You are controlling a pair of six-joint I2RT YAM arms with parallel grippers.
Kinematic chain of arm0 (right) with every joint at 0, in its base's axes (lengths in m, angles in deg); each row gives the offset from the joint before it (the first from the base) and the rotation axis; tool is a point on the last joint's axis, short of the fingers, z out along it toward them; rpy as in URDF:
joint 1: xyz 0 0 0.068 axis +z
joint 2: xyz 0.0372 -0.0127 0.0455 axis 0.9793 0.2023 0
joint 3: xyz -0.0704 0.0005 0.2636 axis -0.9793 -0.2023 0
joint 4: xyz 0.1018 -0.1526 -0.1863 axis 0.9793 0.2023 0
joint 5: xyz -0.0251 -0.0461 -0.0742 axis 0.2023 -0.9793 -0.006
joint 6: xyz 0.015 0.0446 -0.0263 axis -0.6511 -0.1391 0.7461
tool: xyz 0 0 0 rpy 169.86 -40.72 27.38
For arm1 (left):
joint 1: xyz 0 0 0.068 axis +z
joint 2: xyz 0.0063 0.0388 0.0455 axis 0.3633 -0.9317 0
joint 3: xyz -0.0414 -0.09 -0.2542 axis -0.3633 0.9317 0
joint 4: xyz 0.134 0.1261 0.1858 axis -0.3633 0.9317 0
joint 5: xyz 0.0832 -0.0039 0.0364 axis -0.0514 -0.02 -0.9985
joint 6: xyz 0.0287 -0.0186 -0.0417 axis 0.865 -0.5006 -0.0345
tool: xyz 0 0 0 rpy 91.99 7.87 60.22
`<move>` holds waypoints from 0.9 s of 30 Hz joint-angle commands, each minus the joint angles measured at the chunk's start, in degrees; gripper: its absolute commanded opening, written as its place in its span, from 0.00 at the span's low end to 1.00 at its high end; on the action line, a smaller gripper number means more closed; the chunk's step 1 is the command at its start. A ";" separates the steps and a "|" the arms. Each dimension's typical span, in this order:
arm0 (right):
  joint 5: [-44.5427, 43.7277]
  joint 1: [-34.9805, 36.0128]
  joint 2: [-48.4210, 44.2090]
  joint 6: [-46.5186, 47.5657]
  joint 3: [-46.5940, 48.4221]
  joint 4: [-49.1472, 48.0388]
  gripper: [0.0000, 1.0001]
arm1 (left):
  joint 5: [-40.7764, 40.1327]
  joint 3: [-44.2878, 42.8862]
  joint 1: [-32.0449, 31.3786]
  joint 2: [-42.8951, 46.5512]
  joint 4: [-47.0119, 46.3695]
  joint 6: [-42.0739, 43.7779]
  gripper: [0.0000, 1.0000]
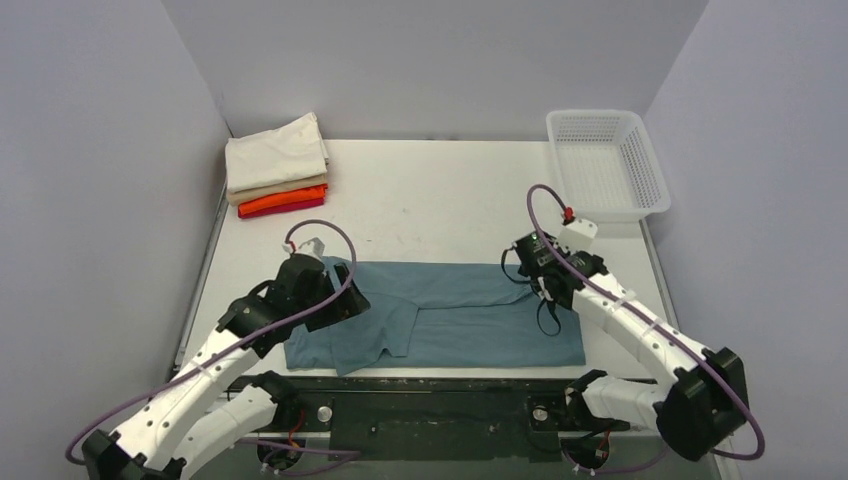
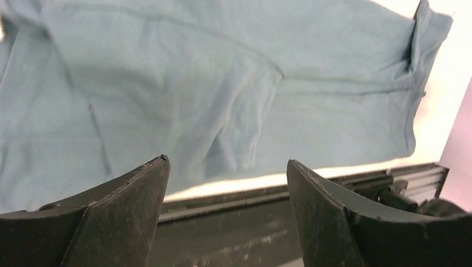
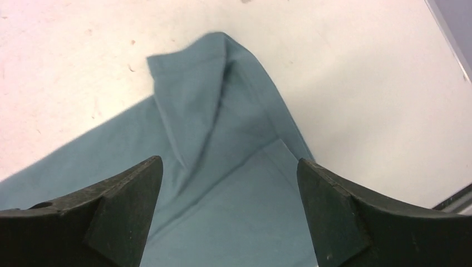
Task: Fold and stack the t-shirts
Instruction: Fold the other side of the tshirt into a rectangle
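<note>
A teal-blue t-shirt (image 1: 450, 315) lies spread flat along the near part of the table, folded lengthwise into a wide band. It covers much of the left wrist view (image 2: 211, 89) and part of the right wrist view (image 3: 222, 183). My left gripper (image 1: 335, 300) is open and empty above its left end (image 2: 225, 167). My right gripper (image 1: 545, 300) is open and empty above its right end (image 3: 228, 167), where a corner of the cloth (image 3: 189, 72) is turned up. A stack of folded shirts sits at the back left: cream (image 1: 275, 150) on top, then tan (image 1: 275, 190), orange (image 1: 283, 202) and red (image 1: 285, 212).
A white mesh basket (image 1: 607, 165) stands at the back right corner. The dark metal rail (image 1: 430, 400) with the arm bases runs along the near edge. Grey walls close the table on three sides.
</note>
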 commanded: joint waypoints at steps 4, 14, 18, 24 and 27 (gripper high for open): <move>7.64 -3.73 22.46 15.32 12.81 -2.41 0.93 | -1.27 -0.35 4.90 -19.21 -24.33 2.72 0.88; 7.59 -6.52 35.30 16.77 16.78 4.82 0.95 | 5.41 3.41 14.18 -36.42 -35.47 2.73 0.91; 3.56 -10.32 32.32 14.30 14.59 6.86 0.95 | 4.44 3.94 16.85 -38.95 -34.75 3.37 0.92; 0.46 -18.52 24.97 10.58 9.18 10.35 0.95 | 4.11 4.40 19.39 -41.04 -34.10 4.38 0.92; 0.04 -23.61 17.88 8.16 4.53 10.58 0.96 | 4.59 4.03 20.22 -41.89 -33.88 4.99 0.93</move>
